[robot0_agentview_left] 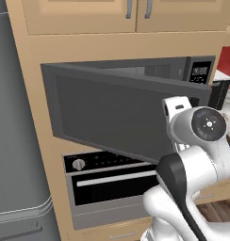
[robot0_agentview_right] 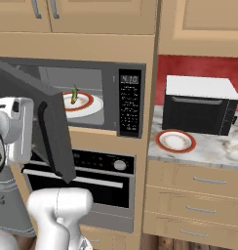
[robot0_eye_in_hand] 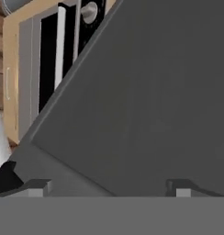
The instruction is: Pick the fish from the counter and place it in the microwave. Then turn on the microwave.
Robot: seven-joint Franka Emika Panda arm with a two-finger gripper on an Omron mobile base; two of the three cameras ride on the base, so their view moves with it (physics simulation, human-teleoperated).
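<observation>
The fish [robot0_agentview_right: 73, 95] lies on a red-rimmed white plate [robot0_agentview_right: 87, 108] inside the microwave [robot0_agentview_right: 122, 78]. The microwave's dark grey door [robot0_agentview_right: 52, 132] stands swung open to the left, and its black button panel [robot0_agentview_right: 129, 105] is at the right. My gripper [robot0_eye_in_hand: 109, 188] is open, its two fingertips [robot0_eye_in_hand: 38, 186] wide apart right in front of the door's flat outer face [robot0_eye_in_hand: 146, 101]. Nothing is between them. In the left base view the same door [robot0_agentview_left: 112, 117] spreads in front of the white hand [robot0_agentview_left: 177, 106].
A black oven [robot0_agentview_right: 106, 180] with a round knob and silver bar sits under the microwave. To the right, the marbled counter [robot0_agentview_right: 208, 151] carries another red-rimmed plate [robot0_agentview_right: 175, 140] and a black-and-white appliance [robot0_agentview_right: 201, 105]. A grey fridge [robot0_agentview_left: 18, 141] stands at the left.
</observation>
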